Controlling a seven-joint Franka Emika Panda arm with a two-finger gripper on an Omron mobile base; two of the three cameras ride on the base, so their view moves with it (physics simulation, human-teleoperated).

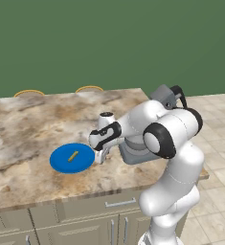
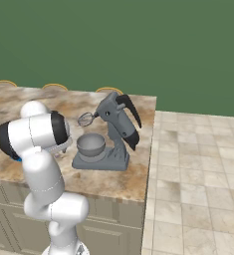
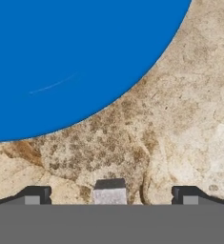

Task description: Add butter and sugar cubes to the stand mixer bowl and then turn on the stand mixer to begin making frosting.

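Now pincer [image 3: 110,196] hovers low over surface [image 3: 180,119] beside blue plate [image 3: 61,62], fingers spread around sugar cube [image 3: 109,193], not clenched; butter [image 1: 73,155] waits on plate.

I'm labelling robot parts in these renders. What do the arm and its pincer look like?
The arm is glossy white, built of rounded segments with black rings at the joints. The pincer has a white body with a black band and two small dark finger tips with grey faces.
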